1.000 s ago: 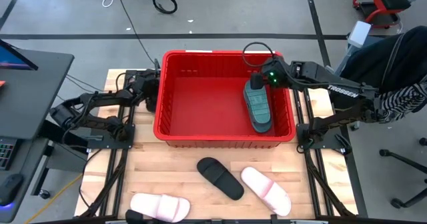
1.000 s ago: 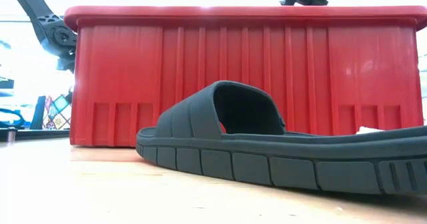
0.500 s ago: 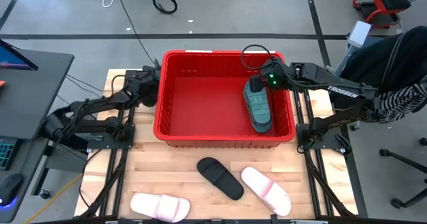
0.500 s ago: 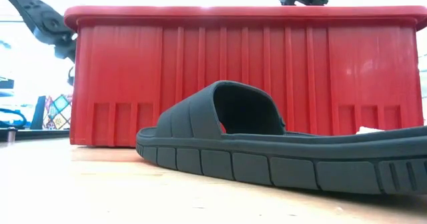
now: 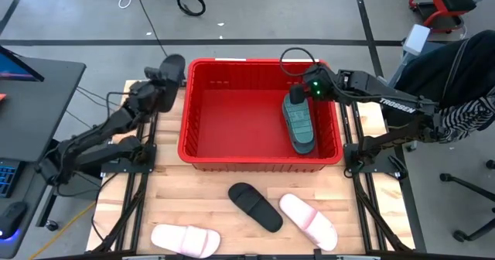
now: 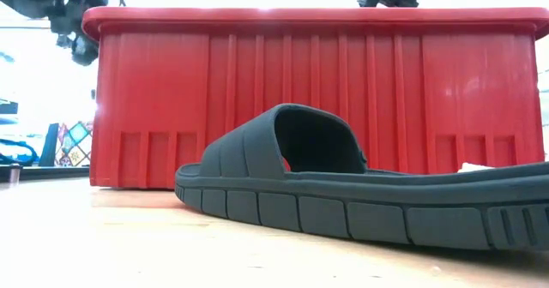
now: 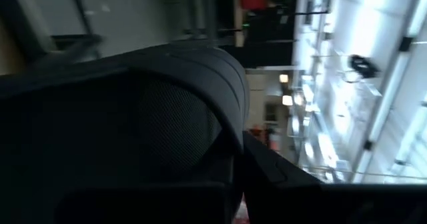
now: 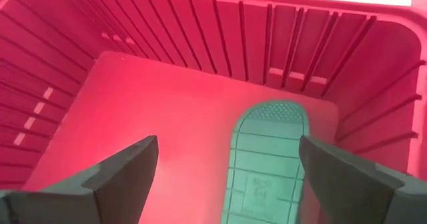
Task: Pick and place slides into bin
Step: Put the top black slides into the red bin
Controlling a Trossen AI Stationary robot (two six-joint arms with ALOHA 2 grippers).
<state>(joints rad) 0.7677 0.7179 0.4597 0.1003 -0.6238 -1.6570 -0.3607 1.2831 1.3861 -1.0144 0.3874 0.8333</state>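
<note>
high: straight down | low: table level, close | both share bin (image 5: 232,148) and black slide (image 6: 343,194)

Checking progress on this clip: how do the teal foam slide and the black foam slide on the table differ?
The teal foam slide lies sole-up inside the red plastic bin; the black foam slide sits strap-up on the wooden table, outside the bin. The teal one lies straight, the black one diagonally. Neither is gripped.

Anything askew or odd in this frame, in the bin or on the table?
The teal slide in the red bin lies sole-up, tread showing. On the table, the black slide and two pale pink slides lie scattered at differing angles, unpaired. No damage visible.
</note>
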